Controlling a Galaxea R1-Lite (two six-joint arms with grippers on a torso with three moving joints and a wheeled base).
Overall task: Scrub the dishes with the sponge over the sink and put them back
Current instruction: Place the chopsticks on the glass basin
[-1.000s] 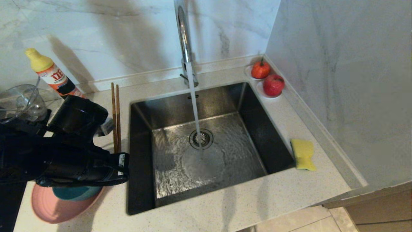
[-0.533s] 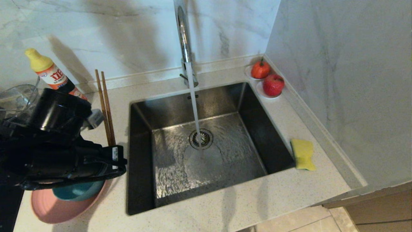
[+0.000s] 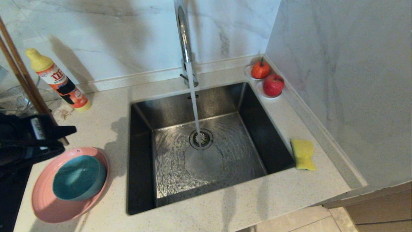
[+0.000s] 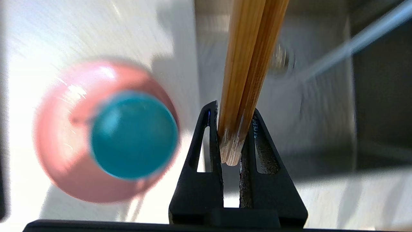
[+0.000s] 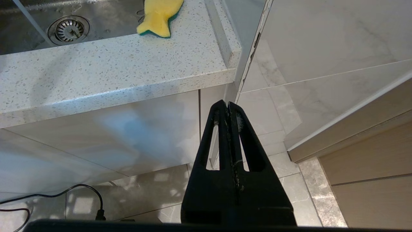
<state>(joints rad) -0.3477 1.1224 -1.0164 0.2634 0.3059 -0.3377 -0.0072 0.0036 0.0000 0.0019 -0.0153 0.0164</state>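
A teal bowl [image 3: 79, 177] sits inside the pink plate [image 3: 45, 209] on the counter left of the sink [image 3: 257, 129]. My left gripper [image 3: 54, 135] hangs just behind them at the left edge, shut on a pair of wooden chopsticks [image 3: 19, 71] that slant up and away to the left. The left wrist view shows the chopsticks [image 4: 248, 64] pinched between the fingers of the left gripper [image 4: 232, 108], with bowl [image 4: 133, 133] and plate [image 4: 64, 161] below. The yellow sponge [image 3: 302, 154] lies on the counter right of the sink. My right gripper [image 5: 228, 102] is parked shut below the counter front.
Water runs from the chrome tap [image 3: 183, 32] onto the drain strainer [image 3: 201, 138]. A detergent bottle [image 3: 58, 80] and a clear glass bowl [image 3: 19, 96] stand at the back left. Two red fruits [image 3: 273, 84] sit in the back right corner, against the side wall.
My left arm has drawn back to the left and risen, carrying the chopsticks higher and further left. The plate and bowl, half covered before, are fully in sight.
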